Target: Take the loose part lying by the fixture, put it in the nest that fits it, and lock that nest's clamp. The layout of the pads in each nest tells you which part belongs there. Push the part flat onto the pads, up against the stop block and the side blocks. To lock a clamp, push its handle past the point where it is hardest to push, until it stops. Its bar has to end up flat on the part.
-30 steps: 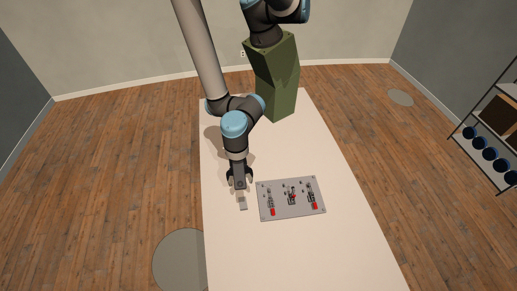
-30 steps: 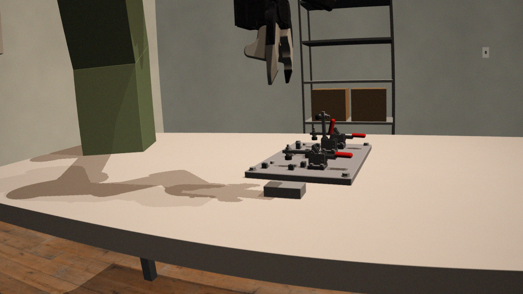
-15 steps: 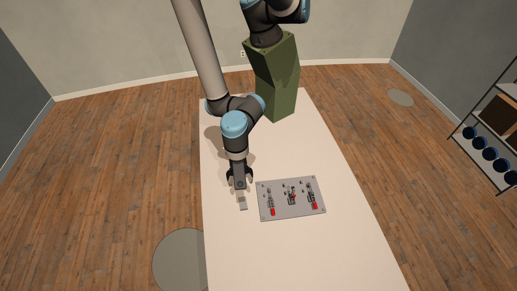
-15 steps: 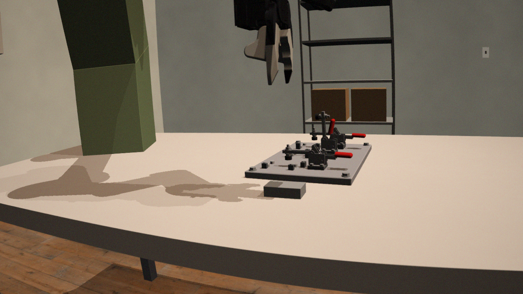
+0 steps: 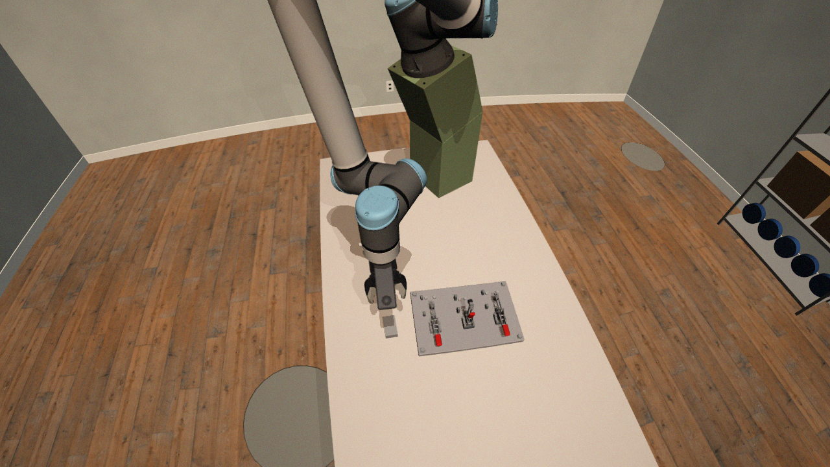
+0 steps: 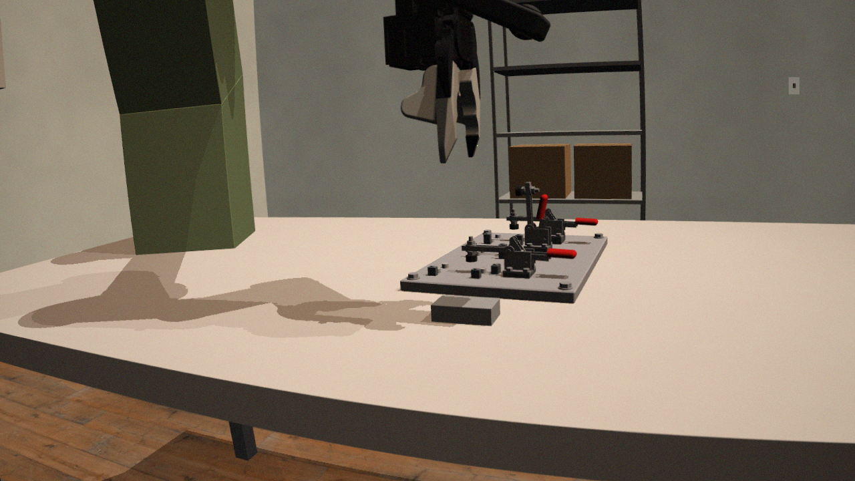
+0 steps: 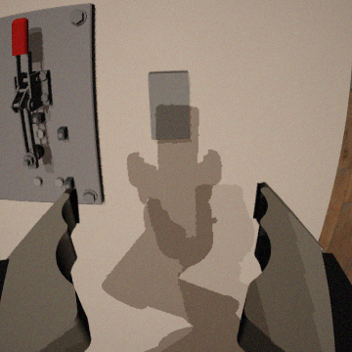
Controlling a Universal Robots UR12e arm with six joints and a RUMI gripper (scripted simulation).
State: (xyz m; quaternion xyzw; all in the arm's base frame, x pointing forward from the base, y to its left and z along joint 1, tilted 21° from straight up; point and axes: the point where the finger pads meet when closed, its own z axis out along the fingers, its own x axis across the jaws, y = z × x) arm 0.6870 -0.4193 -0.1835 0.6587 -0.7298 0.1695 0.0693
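- The arm (image 5: 316, 81) has a long, smooth, pale grey-beige tube as its main link.
- Its joints are dark grey cylinders, each closed by a round light blue cap (image 5: 377, 210).
- A pale silver ring (image 5: 380, 253) circles the wrist just above the tool.
- The arm rises from a tall olive-green block pedestal (image 5: 443, 124), built as two stacked boxes with small dark screw dots at the top corners.
- The gripper (image 5: 384, 294) is dark grey to black, with a narrow central body ending in a small round lens-like disc.
- Its two fingers are broad grey plates with wavy, scalloped inner edges and dark sides.
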